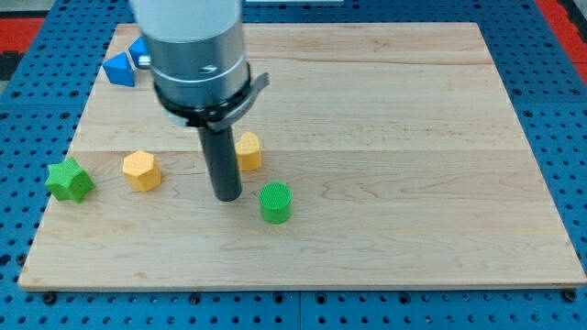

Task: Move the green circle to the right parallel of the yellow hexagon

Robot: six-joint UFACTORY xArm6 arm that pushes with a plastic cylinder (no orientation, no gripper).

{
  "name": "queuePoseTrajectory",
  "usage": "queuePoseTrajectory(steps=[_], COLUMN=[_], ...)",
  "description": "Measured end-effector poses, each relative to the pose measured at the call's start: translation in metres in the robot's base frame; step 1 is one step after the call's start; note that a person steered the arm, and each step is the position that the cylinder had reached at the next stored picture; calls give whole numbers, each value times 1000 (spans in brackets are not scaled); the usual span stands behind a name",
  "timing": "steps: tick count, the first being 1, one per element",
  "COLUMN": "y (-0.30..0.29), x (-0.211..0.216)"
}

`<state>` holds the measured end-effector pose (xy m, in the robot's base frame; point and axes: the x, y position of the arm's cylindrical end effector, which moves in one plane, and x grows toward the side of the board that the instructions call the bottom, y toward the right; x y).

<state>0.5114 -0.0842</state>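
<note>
Smooth dark rod, my tip just left of ribbed green circle

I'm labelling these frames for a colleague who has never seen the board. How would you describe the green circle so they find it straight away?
Start at the wooden board and find my tip, the end of the dark rod left of centre. The green circle stands just to the tip's right, slightly lower in the view. It is a round ribbed green cylinder, unlike the green star at the board's left edge and the yellow blocks nearby.

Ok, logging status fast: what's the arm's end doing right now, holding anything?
No jaws on this arm, so nothing is held.
My tip rests on the board just left of the green circle, right of the yellow hexagon.
</note>
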Motion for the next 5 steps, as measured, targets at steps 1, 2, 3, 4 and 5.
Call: queuePoseTrajectory(steps=[1,2,3,4,5], y=[42,66,83,138,143], x=[8,32,41,41,47])
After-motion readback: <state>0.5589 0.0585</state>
